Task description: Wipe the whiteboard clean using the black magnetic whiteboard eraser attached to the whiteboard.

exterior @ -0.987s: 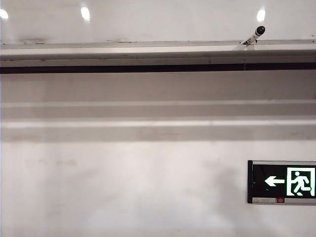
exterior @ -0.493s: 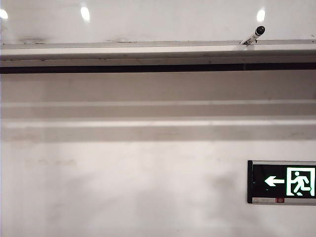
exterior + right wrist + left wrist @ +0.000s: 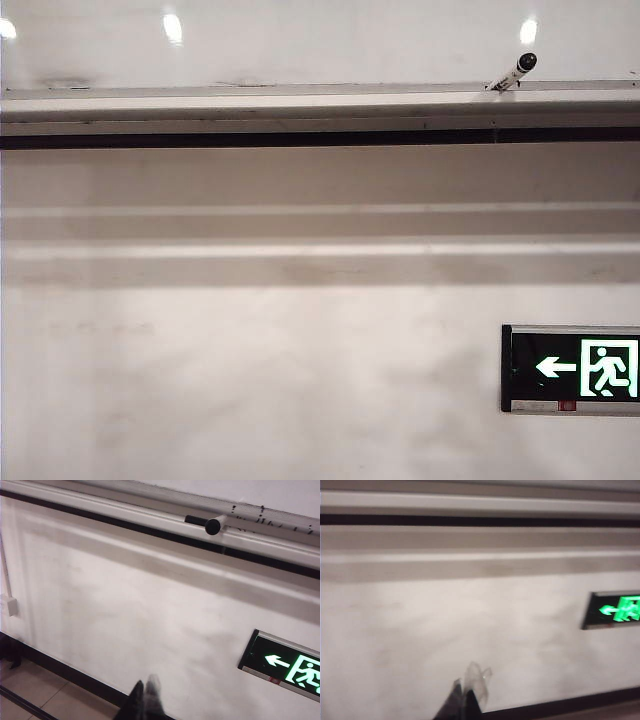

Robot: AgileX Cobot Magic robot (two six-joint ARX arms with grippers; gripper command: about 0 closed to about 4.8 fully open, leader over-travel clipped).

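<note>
The whiteboard (image 3: 320, 40) is the glossy white panel along the top of the exterior view, with its silver ledge (image 3: 320, 105) beneath it. Neither gripper shows in that view. The black eraser is out of view in every frame. In the left wrist view my left gripper (image 3: 464, 692) is shut and empty, pointing at the matte wall well below the ledge (image 3: 480, 502); the picture is blurred. My right gripper (image 3: 145, 687) is also shut with nothing in it, low on the wall near the floor, far under the ledge (image 3: 150, 512) and the whiteboard (image 3: 260, 492).
A marker with a black cap (image 3: 515, 70) lies on the ledge at the right, and the marker (image 3: 205, 522) also shows in the right wrist view. A green exit sign (image 3: 572, 368) hangs on the wall at the lower right. A wall socket (image 3: 10, 605) and tiled floor (image 3: 50, 690) lie below.
</note>
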